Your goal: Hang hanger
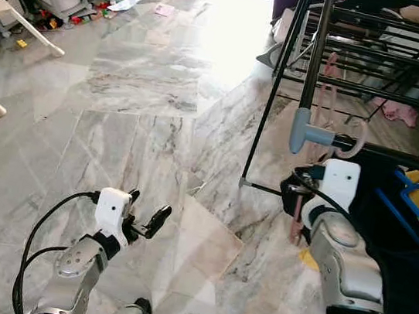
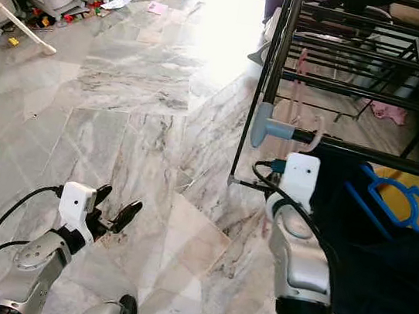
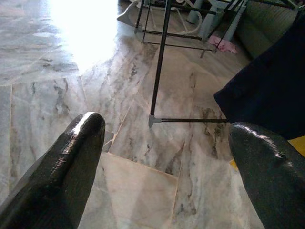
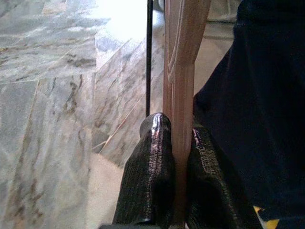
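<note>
Marble floor (image 1: pixel 150 78), grey-veined and glossy, spreads under a black metal rack (image 1: pixel 317 55). My right gripper (image 4: pixel 177 157) pinches a slim pink hanger (image 4: pixel 183 71) beside dark cloth (image 2: pixel 381 267); my left gripper (image 1: pixel 147 215) hangs spread, empty.

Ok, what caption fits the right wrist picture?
Right end effector pinches a pink hanger beside dark blue cloth above marble floor.

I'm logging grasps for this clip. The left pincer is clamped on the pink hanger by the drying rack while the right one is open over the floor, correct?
The arms are swapped. The right pincer is clamped on the pink hanger, as the right wrist view shows, beside the black drying rack. The left pincer is the one open over the marble floor.
</note>
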You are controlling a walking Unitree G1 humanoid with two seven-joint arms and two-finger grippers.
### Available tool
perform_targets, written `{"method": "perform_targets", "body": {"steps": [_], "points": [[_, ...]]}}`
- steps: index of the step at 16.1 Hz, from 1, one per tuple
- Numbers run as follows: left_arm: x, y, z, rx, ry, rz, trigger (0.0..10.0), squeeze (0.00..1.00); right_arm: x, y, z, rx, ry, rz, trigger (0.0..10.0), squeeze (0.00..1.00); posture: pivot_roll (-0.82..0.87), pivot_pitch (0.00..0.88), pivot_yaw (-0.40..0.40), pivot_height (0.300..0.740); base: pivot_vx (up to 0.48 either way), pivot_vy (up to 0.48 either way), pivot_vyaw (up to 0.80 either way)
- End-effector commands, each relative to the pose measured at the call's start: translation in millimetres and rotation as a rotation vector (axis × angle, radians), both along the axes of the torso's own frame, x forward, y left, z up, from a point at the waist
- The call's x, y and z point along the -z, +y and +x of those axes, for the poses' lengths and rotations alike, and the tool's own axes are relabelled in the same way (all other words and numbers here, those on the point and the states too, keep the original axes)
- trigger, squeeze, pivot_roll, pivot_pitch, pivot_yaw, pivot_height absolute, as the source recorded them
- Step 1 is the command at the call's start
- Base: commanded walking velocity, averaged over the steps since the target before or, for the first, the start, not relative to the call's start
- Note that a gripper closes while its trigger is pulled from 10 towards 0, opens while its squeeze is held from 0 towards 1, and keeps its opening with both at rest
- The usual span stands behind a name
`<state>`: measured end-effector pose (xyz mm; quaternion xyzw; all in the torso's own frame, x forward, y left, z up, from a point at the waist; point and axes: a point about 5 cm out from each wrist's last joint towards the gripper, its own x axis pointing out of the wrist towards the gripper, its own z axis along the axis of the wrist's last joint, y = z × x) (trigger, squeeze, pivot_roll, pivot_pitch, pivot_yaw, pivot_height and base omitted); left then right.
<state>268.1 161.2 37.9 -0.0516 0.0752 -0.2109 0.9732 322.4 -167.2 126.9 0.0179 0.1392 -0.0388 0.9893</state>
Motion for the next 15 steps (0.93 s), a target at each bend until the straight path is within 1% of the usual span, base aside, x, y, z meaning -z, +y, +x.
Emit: {"method": "perform_targets", "body": {"steps": [1, 4, 6, 9, 10, 11, 12, 13, 15], "points": [[7.9, 2.2, -5.5, 0.013, 0.029, 0.020, 10.0, 0.00, 6.3, 5.9, -0.1, -0.020, 0.043, 0.007, 10.0, 0.00, -0.05, 0.198, 0.030, 0.740, 0.000, 0.000, 0.00], [11.2, 3.2, -6.4, 0.014, 0.036, 0.024, 10.0, 0.00, 6.3, 8.0, 0.5, -0.023, 0.045, 0.010, 10.0, 0.00, -0.05, 0.199, 0.031, 0.740, 0.000, 0.000, 0.00], [19.8, 5.3, -8.8, 0.015, 0.068, 0.033, 10.0, 0.00, 7.0, 10.1, 3.8, -0.014, 0.063, 0.048, 10.0, 0.00, -0.05, 0.202, 0.030, 0.740, 0.000, 0.000, 0.00], [27.0, 7.5, -11.1, 0.011, 0.096, 0.034, 10.0, 0.00, 7.1, 12.0, 4.8, -0.014, 0.065, 0.064, 10.0, 0.00, -0.05, 0.203, 0.032, 0.740, 0.000, 0.000, 0.00], [29.3, 8.7, -11.4, 0.010, 0.106, 0.037, 10.0, 0.00, 8.0, 12.9, 4.4, -0.015, 0.068, 0.070, 10.0, 0.44, -0.05, 0.203, 0.032, 0.740, 0.000, 0.000, 0.00], [29.9, 9.1, -11.4, 0.009, 0.109, 0.037, 10.0, 0.00, 8.3, 13.3, 4.1, -0.015, 0.069, 0.072, 10.0, 0.44, -0.05, 0.203, 0.032, 0.740, 0.000, 0.000, 0.00], [31.4, 10.2, -11.1, 0.008, 0.115, 0.040, 10.0, 0.00, 10.3, 14.4, 2.7, -0.017, 0.076, 0.075, 10.0, 0.84, -0.05, 0.202, 0.033, 0.740, 0.000, 0.000, 0.00], [32.6, 10.9, -10.4, 0.006, 0.122, 0.043, 10.0, 0.00, 11.9, 14.8, 1.3, -0.016, 0.081, 0.077, 10.0, 1.00, -0.05, 0.203, 0.034, 0.740, 0.000, 0.000, 0.00], [34.7, 11.3, -9.5, 0.006, 0.132, 0.047, 10.0, 0.00, 15.5, 13.3, -0.8, -0.009, 0.089, 0.075, 10.0, 1.00, -0.05, 0.205, 0.034, 0.740, 0.000, 0.000, 0.00]]}}
